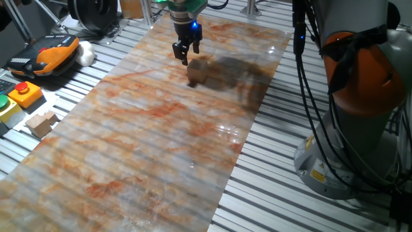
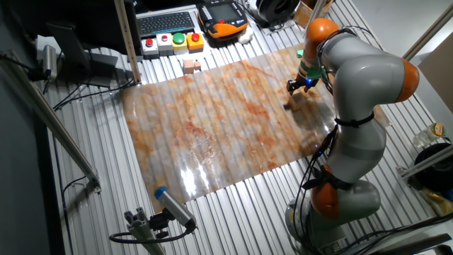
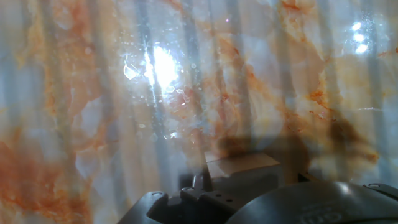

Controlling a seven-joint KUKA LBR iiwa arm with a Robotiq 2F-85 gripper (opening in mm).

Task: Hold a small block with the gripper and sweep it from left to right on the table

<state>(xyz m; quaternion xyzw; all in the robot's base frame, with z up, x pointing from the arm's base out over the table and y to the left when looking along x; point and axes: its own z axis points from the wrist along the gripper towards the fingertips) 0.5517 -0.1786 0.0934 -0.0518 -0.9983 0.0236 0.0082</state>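
The small block, a tan wooden cube, rests on the marbled orange table near its far end, with a dark shadow to its right. My gripper, black with a blue light, hovers just above and left of the block and does not hold it; its fingers are wide apart. In the other fixed view the gripper hangs over the table's right part with the block just below it. In the hand view the block lies at the bottom centre on the table, next to the dark gripper body.
A pair of joined tan blocks lies on the ribbed metal slats left of the table. Button boxes and an orange pendant sit at the far left. The arm's base stands to the right.
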